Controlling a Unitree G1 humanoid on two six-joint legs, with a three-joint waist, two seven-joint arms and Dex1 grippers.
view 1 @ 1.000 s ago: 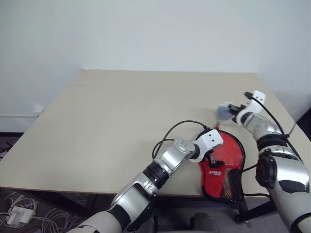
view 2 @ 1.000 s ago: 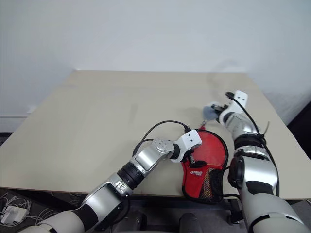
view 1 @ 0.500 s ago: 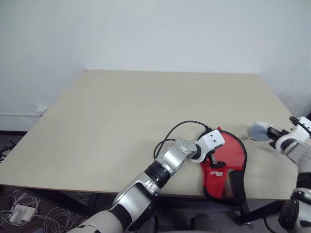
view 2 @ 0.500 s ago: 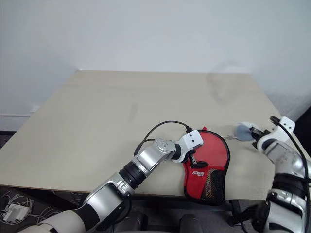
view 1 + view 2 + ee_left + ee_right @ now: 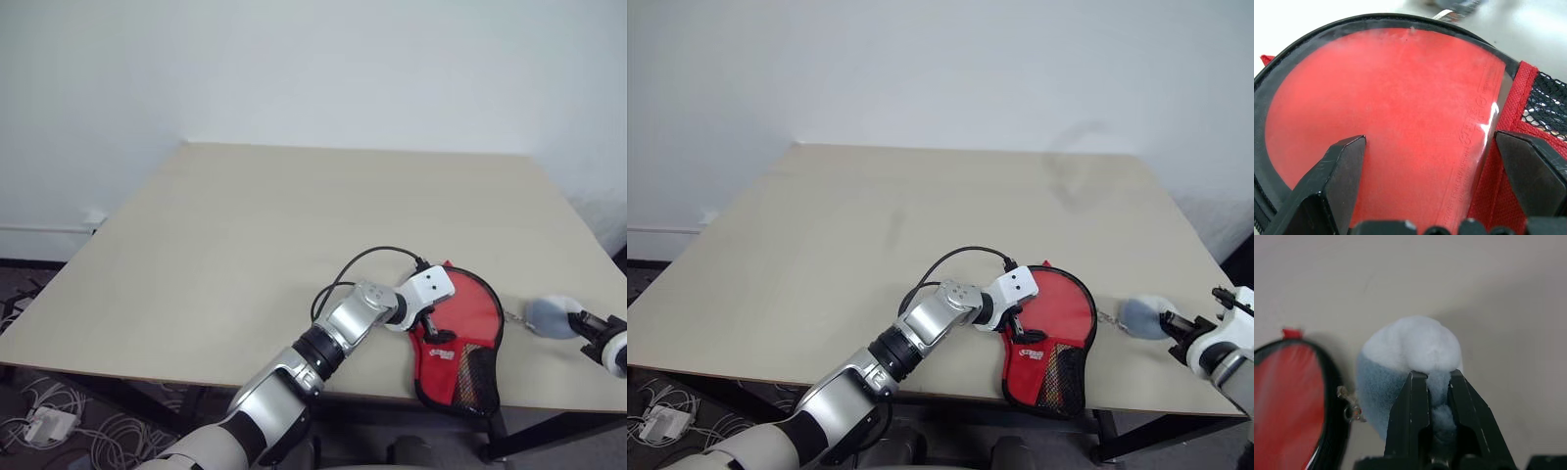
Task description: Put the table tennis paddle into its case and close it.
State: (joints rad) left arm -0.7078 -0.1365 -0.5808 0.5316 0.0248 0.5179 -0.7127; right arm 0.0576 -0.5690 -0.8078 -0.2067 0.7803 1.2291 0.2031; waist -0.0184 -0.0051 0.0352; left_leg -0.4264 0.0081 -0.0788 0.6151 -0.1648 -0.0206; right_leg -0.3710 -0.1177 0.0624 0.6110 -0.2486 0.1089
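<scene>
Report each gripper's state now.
Left gripper: open, fingers resting on the case.
Right gripper: shut on the pompom.

We see case [image 5: 460, 328]: red woven cloth outside, black mesh pocket [image 5: 1547, 105] coarse and open, black trim matt. Red round face under left gripper [image 5: 1430, 183] smooth, faintly glossy, with bright glare streak; paddle rubber or clear case window, we cannot tell which. Gripper fingers [image 5: 1334, 188] hard black plastic, matt, scuffed edges. Pompom [image 5: 1410, 364] pinched in right gripper [image 5: 1432, 382]: soft fuzzy plush, white over grey-blue, small shiny metal chain [image 5: 1349, 406] at side. Surface [image 5: 255, 235] pale beige, smooth, matt laminate look.
</scene>
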